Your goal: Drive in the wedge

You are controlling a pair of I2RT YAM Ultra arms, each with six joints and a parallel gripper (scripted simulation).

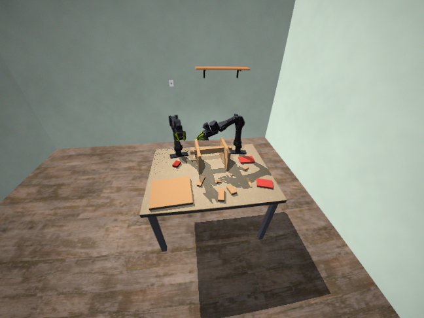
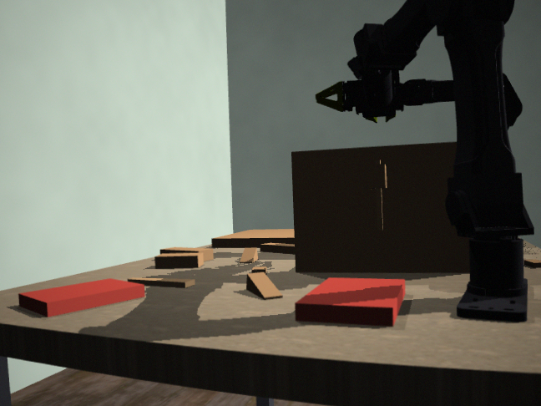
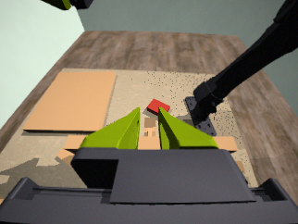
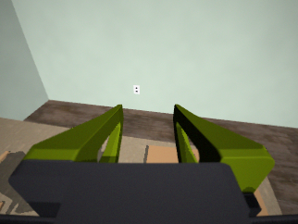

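The rail point(image 1: 210, 150) joins two upright boards. Its end sticks out past the left-hand end board point(image 1: 198, 159) point(image 3: 228, 143); the other end board point(image 1: 224, 156) point(image 2: 336, 210) stands at the right. In the left wrist view, wood with small dark gaps shows at the protruding rail end point(image 3: 149, 132); how deep a wedge sits is too small to tell. My left gripper point(image 1: 198, 138) point(image 2: 381, 120) point(image 3: 149, 112) points down above that end, slightly open and empty. My right gripper point(image 1: 179, 140) point(image 2: 316, 98) point(image 4: 148, 111) is open, empty and level, high above the table. Loose wedges point(image 1: 245, 168) point(image 2: 264, 286) lie in front.
A large flat panel point(image 1: 171, 192) point(image 3: 76, 99) lies at the front left. Red blocks point(image 1: 264, 183) point(image 1: 246, 159) point(image 2: 83, 296) point(image 2: 349, 299) lie at the right, and a small red block point(image 1: 176, 163) point(image 3: 158, 106) near the right arm's base. Several wood pieces lie in front of the boards.
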